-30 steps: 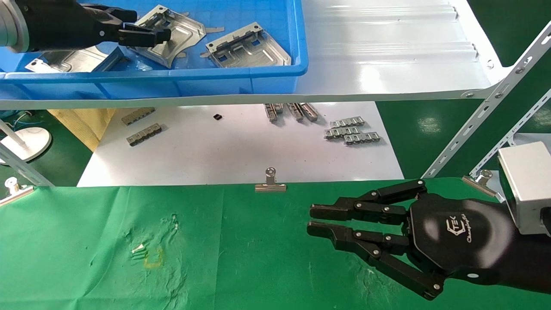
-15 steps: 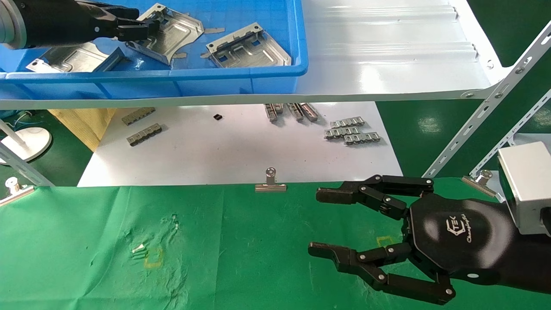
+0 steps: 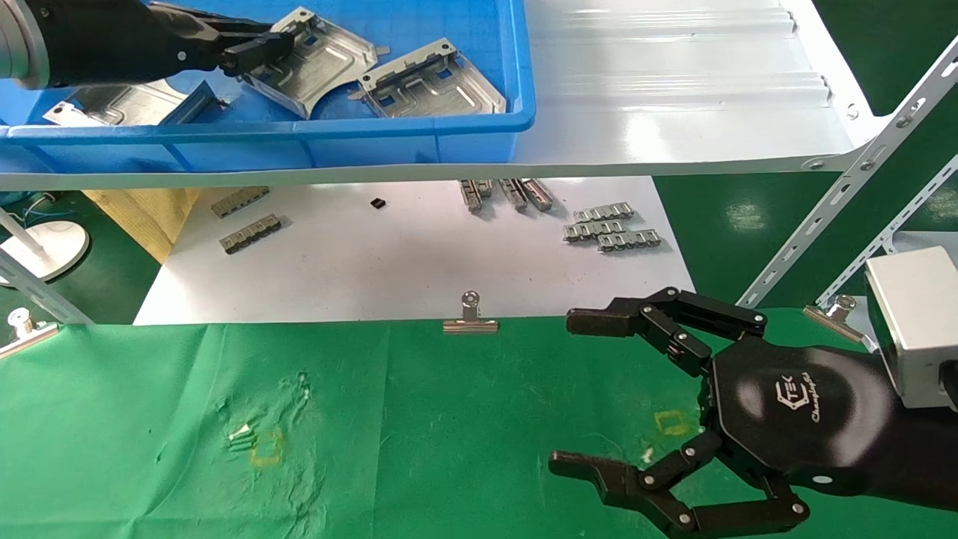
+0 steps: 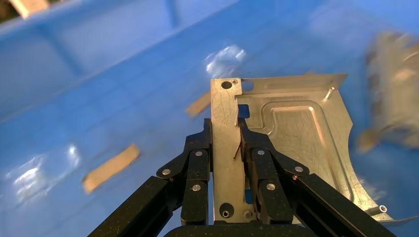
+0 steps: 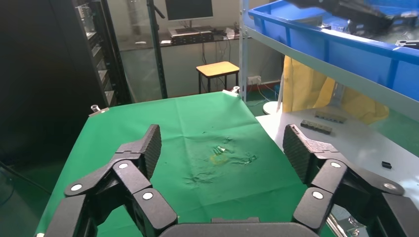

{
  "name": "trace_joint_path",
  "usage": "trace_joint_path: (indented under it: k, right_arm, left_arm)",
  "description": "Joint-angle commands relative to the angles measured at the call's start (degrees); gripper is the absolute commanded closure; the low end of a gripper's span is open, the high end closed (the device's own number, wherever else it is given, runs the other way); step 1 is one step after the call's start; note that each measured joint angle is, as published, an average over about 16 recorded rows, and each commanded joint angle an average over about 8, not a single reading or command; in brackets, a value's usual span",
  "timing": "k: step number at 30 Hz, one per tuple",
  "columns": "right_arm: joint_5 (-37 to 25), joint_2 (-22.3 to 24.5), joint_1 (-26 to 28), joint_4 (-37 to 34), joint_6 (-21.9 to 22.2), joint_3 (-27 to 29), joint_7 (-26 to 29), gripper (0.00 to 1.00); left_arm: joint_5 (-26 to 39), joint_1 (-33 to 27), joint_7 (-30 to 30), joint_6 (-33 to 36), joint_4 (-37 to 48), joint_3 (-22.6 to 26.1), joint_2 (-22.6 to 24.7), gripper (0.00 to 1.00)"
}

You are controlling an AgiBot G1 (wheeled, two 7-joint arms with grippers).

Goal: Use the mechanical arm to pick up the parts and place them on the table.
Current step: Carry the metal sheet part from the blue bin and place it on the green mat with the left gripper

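**Up in the blue tray, a thin plate held by its folded rim**

From the head camera: the left hand (image 3: 251, 46) reaches into the blue tray (image 3: 419, 127) on the white shelf (image 3: 673, 112), its jaws clenched on the near edge of one metal plate (image 3: 314, 64). A second plate (image 3: 430, 82) lies just beside it and a third (image 3: 120, 105) sits under the arm. The right hand (image 3: 621, 404) hovers high over the green surface (image 3: 419, 434), jaws spread wide and holding nothing, near a yellow square mark (image 3: 671, 423).

From the left wrist camera: two black fingers (image 4: 197, 163) pinch the plate's folded rim (image 4: 225, 148) from either side, and the embossed panel (image 4: 296, 133) stands clear of them.

From the right wrist camera: the open fingers (image 5: 143, 148) frame bare green cloth (image 5: 197, 128).

Judging by its look, the plate is stiff, light sheet metal, smooth and probably slippery, with sharp edges. The rim seems the soundest place to grip; held at one edge only, it may swing or slip if moved fast.
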Motion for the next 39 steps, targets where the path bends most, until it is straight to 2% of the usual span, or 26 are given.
trace_joint_path:
  k: [1, 7, 13, 17, 21, 25, 31, 34, 39]
  right_arm:
    - [0.0, 0.0, 0.0, 0.0, 0.0, 0.0, 0.0, 0.0]
    - [0.0, 0.0, 0.0, 0.0, 0.0, 0.0, 0.0, 0.0]
    - [0.0, 0.0, 0.0, 0.0, 0.0, 0.0, 0.0, 0.0]
    - [0.0, 0.0, 0.0, 0.0, 0.0, 0.0, 0.0, 0.0]
    - [0.0, 0.0, 0.0, 0.0, 0.0, -0.01, 0.0, 0.0]
    - [0.0, 0.0, 0.0, 0.0, 0.0, -0.01, 0.0, 0.0]
    - [0.01, 0.0, 0.0, 0.0, 0.0, -0.01, 0.0, 0.0]
    - [0.01, 0.0, 0.0, 0.0, 0.0, -0.01, 0.0, 0.0]
    - [0.01, 0.0, 0.0, 0.0, 0.0, -0.01, 0.0, 0.0]
  left_arm:
    - [-0.75, -0.18, 0.55, 1.51, -0.42, -0.51, -0.41, 1.0]
    - [-3.68, -1.08, 3.55, 7.39, -2.07, -2.46, -2.23, 1.0]
    - [-5.44, -1.05, 7.9, 20.01, -4.1, -3.32, -4.51, 1.0]
    - [-6.46, 0.14, 11.69, 28.15, -5.88, -3.45, -6.12, 1.0]
    - [-8.43, 3.11, 15.12, 31.94, -10.78, -2.5, -8.25, 1.0]
    - [-13.88, 8.79, 16.87, 32.5, -21.54, 0.45, -12.67, 1.0]
    - [-23.22, 18.38, 20.39, 31.74, -39.65, 8.41, -23.25, 1.0]
    - [-22.69, 21.32, 23.5, 30.98, -41.11, 12.54, -25.67, 1.0]
    - [-18.6, 25.01, 31.6, 30.6, -36.99, 17.77, -24.88, 1.0]
